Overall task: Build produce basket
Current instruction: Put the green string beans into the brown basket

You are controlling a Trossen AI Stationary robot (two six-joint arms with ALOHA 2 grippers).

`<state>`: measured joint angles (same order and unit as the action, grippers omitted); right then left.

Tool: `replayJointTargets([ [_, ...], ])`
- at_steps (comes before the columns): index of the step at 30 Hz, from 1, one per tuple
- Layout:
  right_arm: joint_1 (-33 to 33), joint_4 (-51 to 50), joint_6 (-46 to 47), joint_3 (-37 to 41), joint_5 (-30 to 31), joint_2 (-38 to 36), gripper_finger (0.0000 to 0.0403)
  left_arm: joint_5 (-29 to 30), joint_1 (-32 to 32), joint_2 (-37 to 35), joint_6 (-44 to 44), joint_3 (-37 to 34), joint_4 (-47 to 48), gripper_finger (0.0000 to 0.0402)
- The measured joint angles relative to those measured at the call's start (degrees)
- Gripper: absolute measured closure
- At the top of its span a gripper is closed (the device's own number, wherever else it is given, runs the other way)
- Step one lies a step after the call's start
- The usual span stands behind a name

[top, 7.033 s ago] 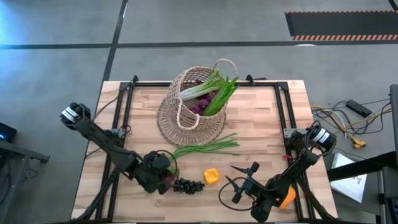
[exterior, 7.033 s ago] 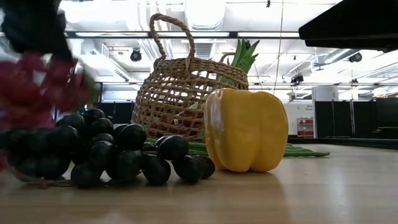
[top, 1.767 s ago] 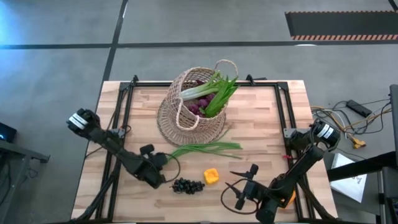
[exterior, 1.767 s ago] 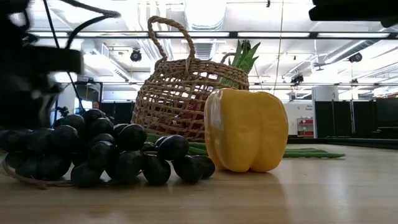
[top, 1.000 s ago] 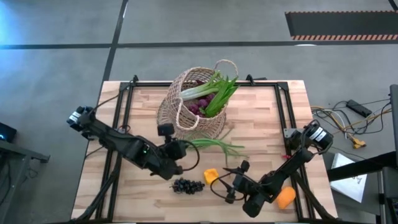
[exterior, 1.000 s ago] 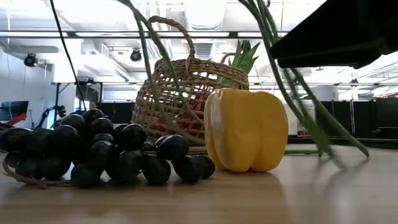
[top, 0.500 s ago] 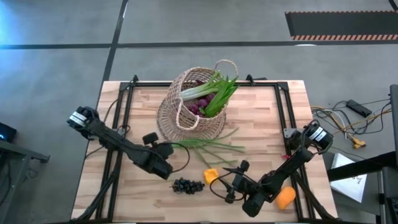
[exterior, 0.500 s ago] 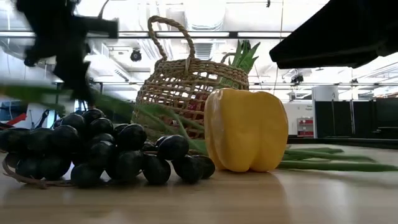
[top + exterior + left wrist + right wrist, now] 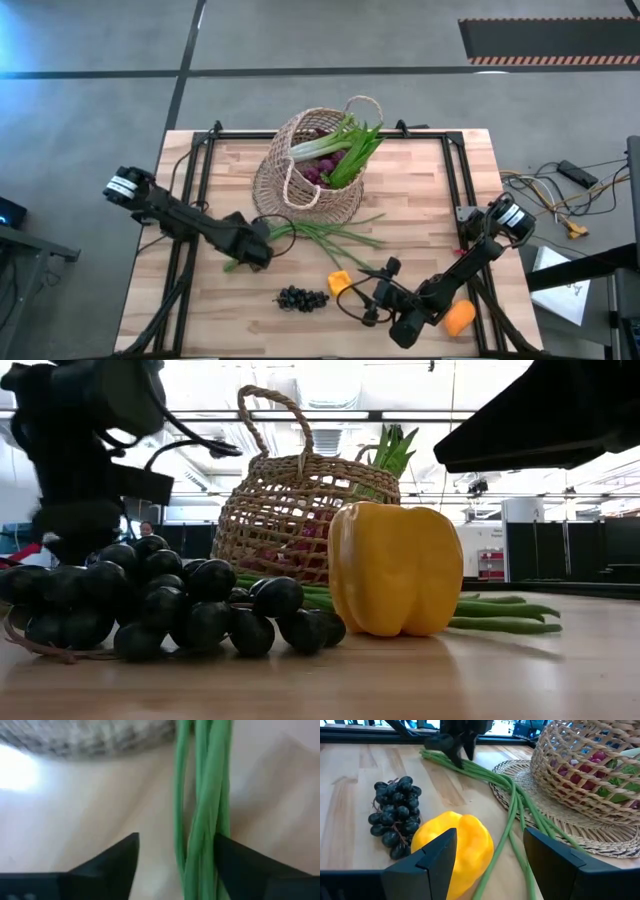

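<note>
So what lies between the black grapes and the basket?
In the high view, the green onions lie across the table between the black grapes and the basket.

Both arms are extended low over the table, their fingers spread.

The left gripper (image 9: 262,246) is reached inward from the table's left edge, its fingers (image 9: 112,862) parted. The right gripper (image 9: 372,296) is stretched from the right side along the front edge, its fingers (image 9: 437,851) held wide.

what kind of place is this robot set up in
Probably an industrial lab or workshop hall: a wooden table standing on bare concrete floor, hazard-striped tape on that floor, and exposed ceiling ducts overhead.
</note>
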<state>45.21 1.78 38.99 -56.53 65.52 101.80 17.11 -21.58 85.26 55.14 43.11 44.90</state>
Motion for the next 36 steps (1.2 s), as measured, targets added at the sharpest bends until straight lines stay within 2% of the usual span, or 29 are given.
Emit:
replayJointTargets([
  [4,0.0,0.1,0.7,0.0,0.0,0.2,0.0181,-2.2,-0.7,-4.5,3.0,-0.6,-0.1,0.0136],
  [11,0.0,0.2,1.6,0.1,-0.8,1.1,0.0181,-2.1,-3.9,-11.5,8.1,-2.8,-2.0,0.0132],
  [16,0.0,0.3,1.5,0.1,-1.2,1.1,0.0181,-1.9,-6.8,-11.2,12.2,-8.0,-10.8,0.0132],
  [20,0.0,0.3,1.5,0.1,-1.2,1.1,0.0181,0.2,-7.0,-7.5,16.1,-10.6,-11.4,0.0138],
  [27,0.0,0.3,1.3,0.1,-1.1,1.1,0.0181,1.3,-7.1,0.1,15.0,-9.9,-11.8,0.0210],
  [36,1.2,-1.2,-0.1,0.1,-1.0,0.0,0.0182,-0.1,-5.5,0.7,7.3,-8.7,-11.7,0.0381],
])
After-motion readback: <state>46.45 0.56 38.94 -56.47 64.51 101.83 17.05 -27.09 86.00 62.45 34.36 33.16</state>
